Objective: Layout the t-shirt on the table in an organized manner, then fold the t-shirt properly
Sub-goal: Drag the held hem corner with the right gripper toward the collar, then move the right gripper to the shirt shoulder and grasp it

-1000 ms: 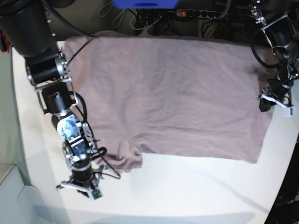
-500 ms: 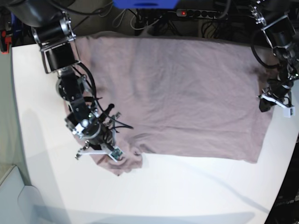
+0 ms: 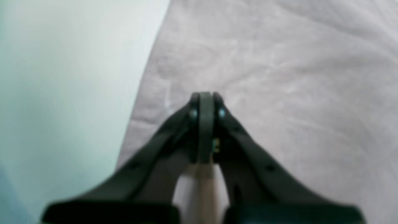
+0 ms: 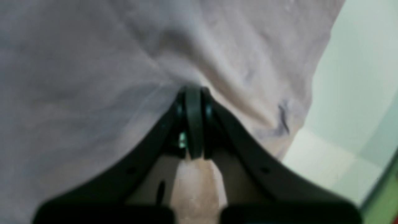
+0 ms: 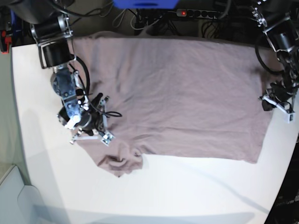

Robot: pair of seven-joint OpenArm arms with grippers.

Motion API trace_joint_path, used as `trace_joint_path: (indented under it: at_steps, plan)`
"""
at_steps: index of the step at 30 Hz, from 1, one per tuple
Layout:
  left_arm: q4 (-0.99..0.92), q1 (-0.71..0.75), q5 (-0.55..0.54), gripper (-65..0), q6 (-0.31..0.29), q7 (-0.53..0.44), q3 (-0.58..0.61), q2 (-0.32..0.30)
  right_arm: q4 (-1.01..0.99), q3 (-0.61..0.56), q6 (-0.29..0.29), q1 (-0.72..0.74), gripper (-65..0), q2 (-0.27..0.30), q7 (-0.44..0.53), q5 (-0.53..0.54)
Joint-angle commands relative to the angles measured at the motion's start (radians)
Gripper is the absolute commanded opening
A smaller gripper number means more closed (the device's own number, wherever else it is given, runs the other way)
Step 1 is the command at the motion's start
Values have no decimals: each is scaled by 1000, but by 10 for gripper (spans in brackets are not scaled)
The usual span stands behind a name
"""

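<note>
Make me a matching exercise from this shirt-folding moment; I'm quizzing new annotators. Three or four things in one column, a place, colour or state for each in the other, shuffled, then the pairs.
Things:
1. t-shirt
2. table
3. left end effector
4. right end effector

Descriptions:
A. matte white
B. shut, at the shirt's edge on the base view's right
C. dusty mauve, spread out with one sleeve bunched
D. shut, over the sleeve on the base view's left

Pairs: 1-C, 2-A, 3-B, 4-D
</note>
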Motion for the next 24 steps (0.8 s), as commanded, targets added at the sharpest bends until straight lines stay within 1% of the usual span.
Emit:
trace_joint_path:
  at_steps: [1,4,6,11,13,15,16,18,19,21,24]
  plan:
    - [35,-19,-46,-650,-7,-17,-3,-24,-54,15,1,30,-650,14,-13,-28]
    - [44,-18,-97,-650,-7,-6,-3,-22,-205,35,-1,106,-650,17,63,-28]
    - [43,-18,-112,-650,-7,-6,3,-21,-312,48,-1,169,-650,19,117,-28]
    - [46,-21,-105,-650,-7,-11,4,24,-527,64,-8,322,-650,15,258,-28]
    - [49,-21,-105,-650,-7,-8,6,33,-568,58,-53,371,-650,14,293,-28]
    - [44,-21,-105,-650,-7,-14,6,45,-585,58,-122,405,-650,14,323,-28]
    - [41,-23,-105,-650,-7,-14,6,45,-582,58,-140,416,-650,14,329,-28]
    - [27,-26,-103,-650,-6,-17,6,47,-576,61,-145,440,-650,12,324,-28]
    - [12,-29,-103,-650,-6,-22,6,47,-558,62,-145,445,-650,12,306,-28]
    - [-11,-29,-103,-650,-6,-60,6,47,-484,62,-145,439,-650,20,247,-28]
    - [-49,-43,-103,-650,-6,-123,9,42,-311,79,-145,354,-650,49,131,-26]
